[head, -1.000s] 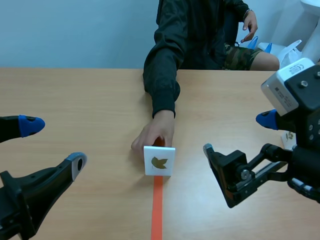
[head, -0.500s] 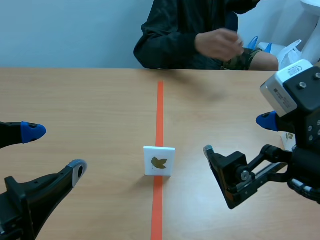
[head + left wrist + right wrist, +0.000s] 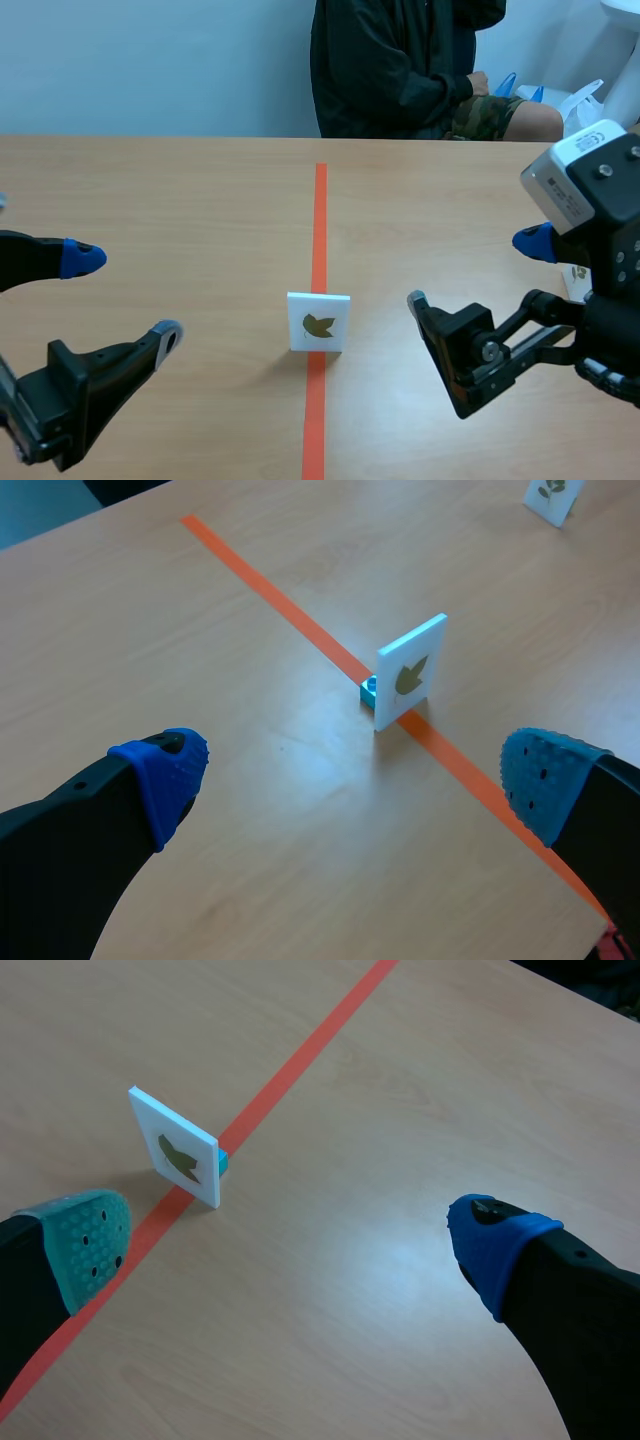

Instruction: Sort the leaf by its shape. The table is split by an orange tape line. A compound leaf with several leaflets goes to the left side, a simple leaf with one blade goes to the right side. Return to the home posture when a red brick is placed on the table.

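Observation:
A small white card with an olive-brown lobed leaf printed on it stands upright on the orange tape line at mid-table. It rests on a little blue base. My left gripper hangs open to the card's left, well apart from it. In the left wrist view the card is ahead of the open gripper. My right gripper is open to the card's right. In the right wrist view the card stands ahead of the gripper, toward its green-padded finger.
A person in a dark jacket sits across the table, hands off it. A second white card stands at the right edge, partly behind my right arm, and shows far ahead in the left wrist view.
The person's hand let go of the card and drew back across the table, uncovering the tape line. My left gripper shifted slightly toward the middle. The right arm kept still.

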Controlling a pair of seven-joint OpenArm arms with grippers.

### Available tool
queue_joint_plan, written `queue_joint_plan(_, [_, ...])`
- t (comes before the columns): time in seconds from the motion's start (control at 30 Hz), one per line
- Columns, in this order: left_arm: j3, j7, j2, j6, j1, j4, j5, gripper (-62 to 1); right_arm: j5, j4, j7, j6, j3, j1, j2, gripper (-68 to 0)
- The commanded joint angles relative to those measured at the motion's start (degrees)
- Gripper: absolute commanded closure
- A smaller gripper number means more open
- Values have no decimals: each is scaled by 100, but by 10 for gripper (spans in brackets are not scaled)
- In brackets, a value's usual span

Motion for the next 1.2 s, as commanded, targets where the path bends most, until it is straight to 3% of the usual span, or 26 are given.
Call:
queue_joint_plan(0.0, [181,-66,28,-76,-125,-98,-50,-623,11,26,68,0,7,81,26,-679])
queue_joint_plan(0.17, [673,-90,28,-105,-643,-562,240,-623,0,26,57,-2,11,81,26,-679])
queue_joint_plan(0.53, [1740,-358,232,-105,-2044,-2109,280,-623,-2,26,44,-94,52,81,26,-679])
queue_joint_plan(0.73, [2378,-706,385,-105,-2699,-2876,654,-623,-2,26,7,-107,166,81,26,-679])
queue_joint_plan(0.93, [2903,-1064,671,-90,-3292,-3617,986,-623,-2,26,2,-107,210,81,26,-679])
queue_joint_plan(1.17, [3296,-1355,1147,-87,-3910,-4548,1012,-623,-2,26,2,-107,210,81,26,-679])
